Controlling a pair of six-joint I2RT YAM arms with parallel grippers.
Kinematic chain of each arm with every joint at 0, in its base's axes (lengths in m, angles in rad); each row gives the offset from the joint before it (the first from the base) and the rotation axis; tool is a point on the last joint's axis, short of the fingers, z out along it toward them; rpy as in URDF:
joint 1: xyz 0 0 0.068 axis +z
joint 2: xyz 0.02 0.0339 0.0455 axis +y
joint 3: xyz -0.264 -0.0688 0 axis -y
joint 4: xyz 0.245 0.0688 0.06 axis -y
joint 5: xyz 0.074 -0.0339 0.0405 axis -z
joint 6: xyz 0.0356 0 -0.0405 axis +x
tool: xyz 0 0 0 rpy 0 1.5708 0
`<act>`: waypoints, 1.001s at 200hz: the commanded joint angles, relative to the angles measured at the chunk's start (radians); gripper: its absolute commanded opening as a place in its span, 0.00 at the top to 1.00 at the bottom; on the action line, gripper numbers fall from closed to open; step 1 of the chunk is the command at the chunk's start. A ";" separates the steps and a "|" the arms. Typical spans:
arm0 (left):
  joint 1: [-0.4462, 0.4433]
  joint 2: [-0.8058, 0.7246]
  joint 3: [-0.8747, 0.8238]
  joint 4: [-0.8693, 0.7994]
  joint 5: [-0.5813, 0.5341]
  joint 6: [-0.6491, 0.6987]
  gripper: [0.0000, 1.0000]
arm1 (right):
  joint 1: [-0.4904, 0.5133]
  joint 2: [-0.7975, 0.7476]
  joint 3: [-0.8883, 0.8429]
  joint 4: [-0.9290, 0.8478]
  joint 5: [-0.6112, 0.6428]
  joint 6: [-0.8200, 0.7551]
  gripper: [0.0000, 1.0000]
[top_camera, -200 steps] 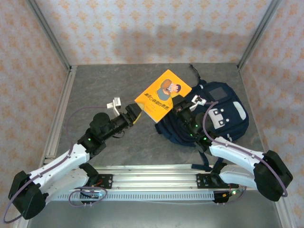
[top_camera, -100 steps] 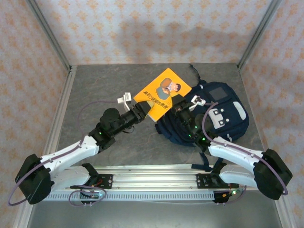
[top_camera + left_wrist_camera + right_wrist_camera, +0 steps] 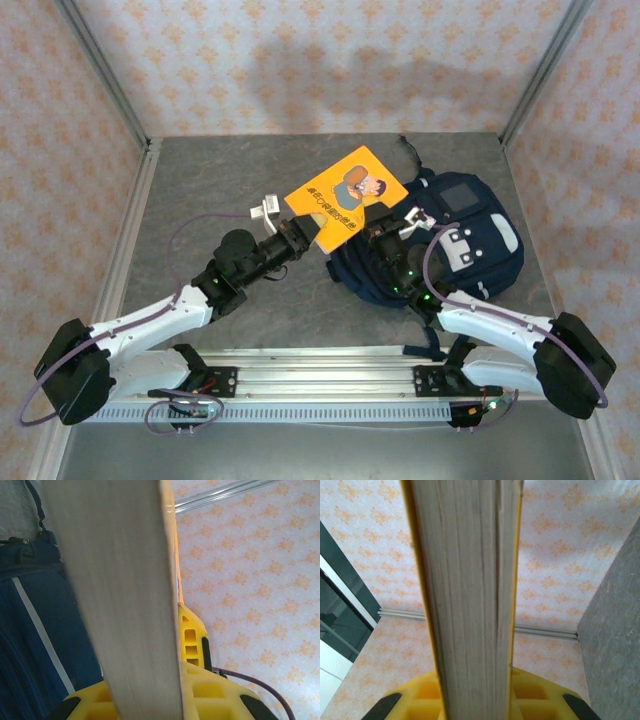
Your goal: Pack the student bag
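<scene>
Nearest, at 6 o'clock, arm bases. Just past them, left pincer (image 3: 299,232), spread a second ago, now pinching the orange book (image 3: 345,198) at its 8 o'clock corner. Right pincer (image 3: 383,230) pinching its 4 o'clock edge. Probably a handover from right pincer to left, for later packing into the student bag (image 3: 455,250), lying at 3 o'clock of mid-bench. Beyond, grey speckled bench (image 3: 215,180). Farthest, orange-patterned walls (image 3: 330,60).
</scene>
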 commanded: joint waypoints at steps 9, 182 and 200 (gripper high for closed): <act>-0.006 -0.042 0.033 -0.005 -0.024 0.060 1.00 | 0.011 -0.064 -0.003 -0.055 0.035 -0.093 0.64; 0.212 -0.285 0.204 -1.057 0.024 0.501 1.00 | -0.138 0.204 0.615 -1.664 -0.119 -1.066 0.29; 0.216 -0.279 0.221 -1.096 0.030 0.533 1.00 | -0.138 0.264 0.664 -1.710 -0.094 -1.089 0.28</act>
